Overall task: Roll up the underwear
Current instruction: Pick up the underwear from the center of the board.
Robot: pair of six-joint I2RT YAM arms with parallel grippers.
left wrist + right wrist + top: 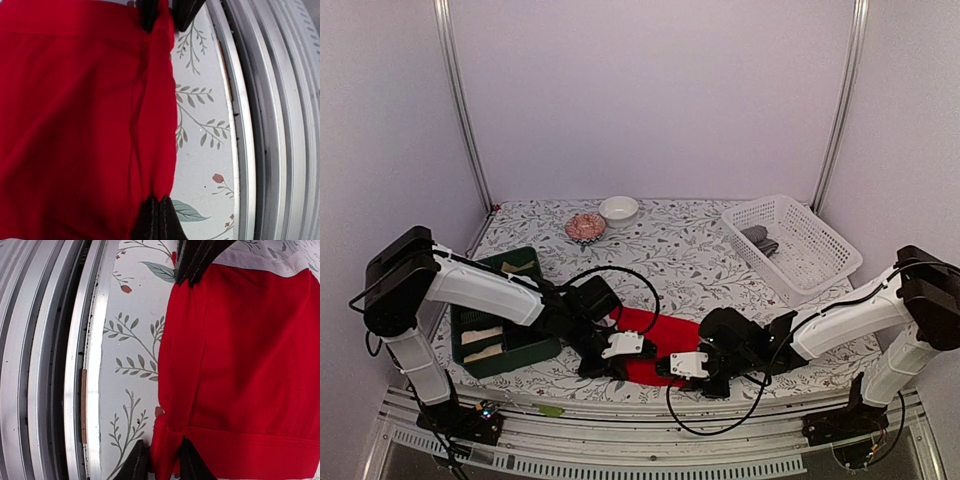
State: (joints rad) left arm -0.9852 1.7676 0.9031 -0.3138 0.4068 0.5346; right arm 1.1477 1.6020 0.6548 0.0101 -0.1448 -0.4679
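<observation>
A bright red underwear (665,335) lies flat on the flowered tablecloth close to the table's front edge. My left gripper (620,352) is shut on its near edge at the left; in the left wrist view the black fingertips (159,202) pinch the red cloth (75,125) tight together. My right gripper (682,365) is closing on the same near edge at the right. In the right wrist view its two fingers (162,455) stand on either side of a fold of the red cloth (250,365), which fills the gap. Each wrist view shows the other gripper's fingers at its top edge.
A green bin (532,352) holding rolled cloths stands at the left. At the back right stands a white basket (820,262) with a grey piece (760,240) inside. A white bowl (618,208) and a pinkish dish (585,226) sit far back. The metal rail (265,125) runs just beyond the cloth's edge.
</observation>
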